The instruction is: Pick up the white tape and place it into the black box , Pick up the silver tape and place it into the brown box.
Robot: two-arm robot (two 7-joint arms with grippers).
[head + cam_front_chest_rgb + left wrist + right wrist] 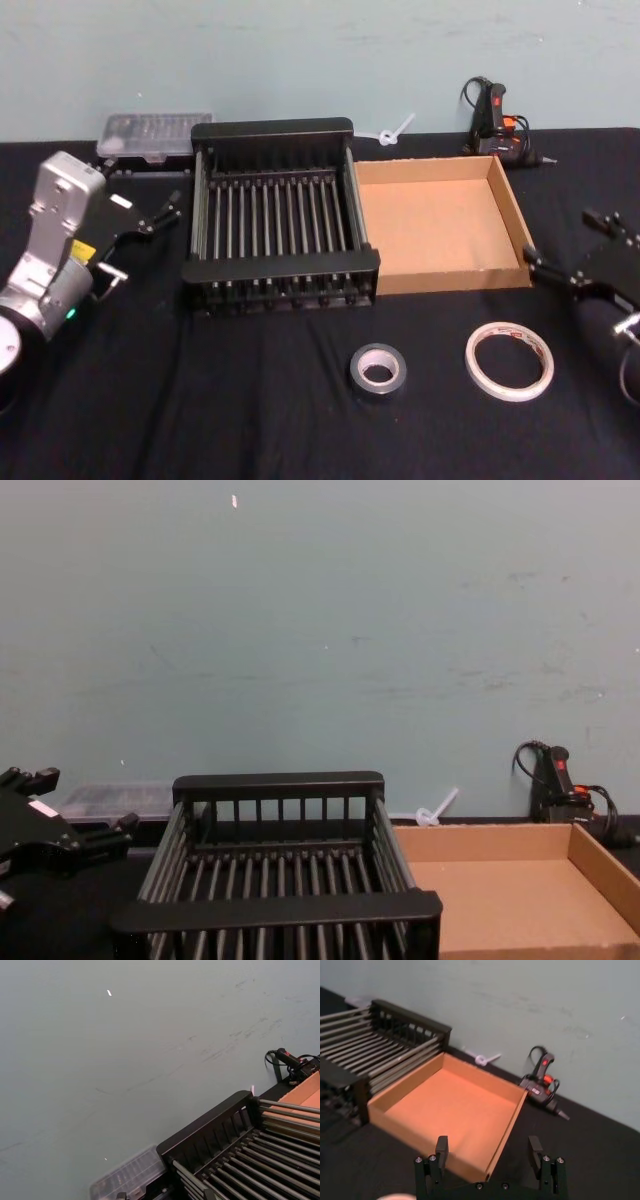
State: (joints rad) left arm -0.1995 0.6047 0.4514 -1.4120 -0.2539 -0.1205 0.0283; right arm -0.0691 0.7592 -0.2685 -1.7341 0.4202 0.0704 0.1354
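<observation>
We see the white tape (508, 360) lying flat on the black tablecloth (200, 400) at the near right, in front of the brown box (441, 228); the silver tape (378, 371) lies flat just to its left, apart from it, in front of the black box (279, 218). The two boxes stand side by side, walls touching, the black one on the left. Our right gripper (570, 268) hovers beside the brown box's near right corner, above and behind the white tape, its fingers (441, 1147) spread and holding nothing; our left gripper (152, 213) hangs to the left of the black box, released and grasping nothing. A clear plastic case (154, 136) and a glue gun (493, 118) sit along the far edge.
</observation>
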